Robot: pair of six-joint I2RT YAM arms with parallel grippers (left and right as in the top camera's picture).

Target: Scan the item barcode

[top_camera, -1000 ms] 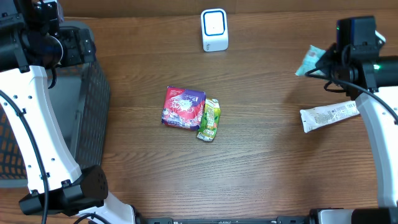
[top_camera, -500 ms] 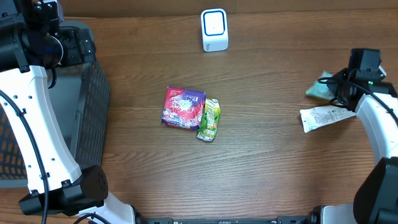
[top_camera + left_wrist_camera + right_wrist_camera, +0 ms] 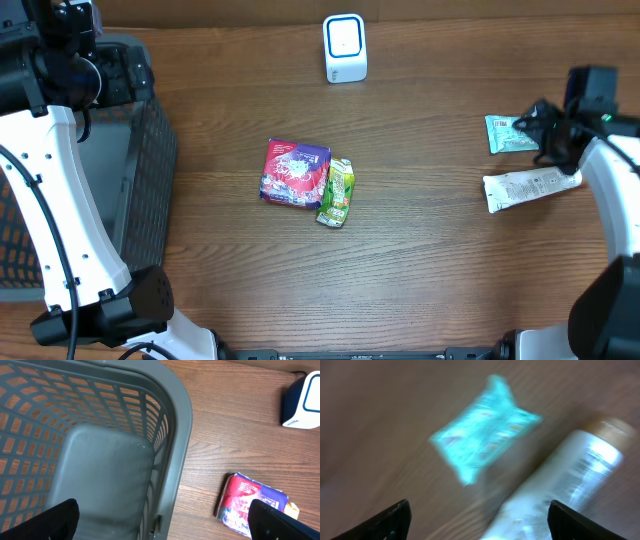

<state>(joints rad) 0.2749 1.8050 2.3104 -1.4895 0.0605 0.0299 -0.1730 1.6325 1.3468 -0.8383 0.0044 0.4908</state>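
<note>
The teal sachet (image 3: 508, 133), flat on the surface (image 3: 430, 250), looks light, thin, slippery; pinch its edge; both arms' jaws stand spread.

We are looking at a brown wooden table (image 3: 430, 260); soft light is falling on it, and its grain is running sideways.

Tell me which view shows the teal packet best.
Overhead: the teal packet lies flat and sharp on the table, beside the white tube. The right wrist view catches it too, but motion-blurred. The left wrist view misses it.
</note>
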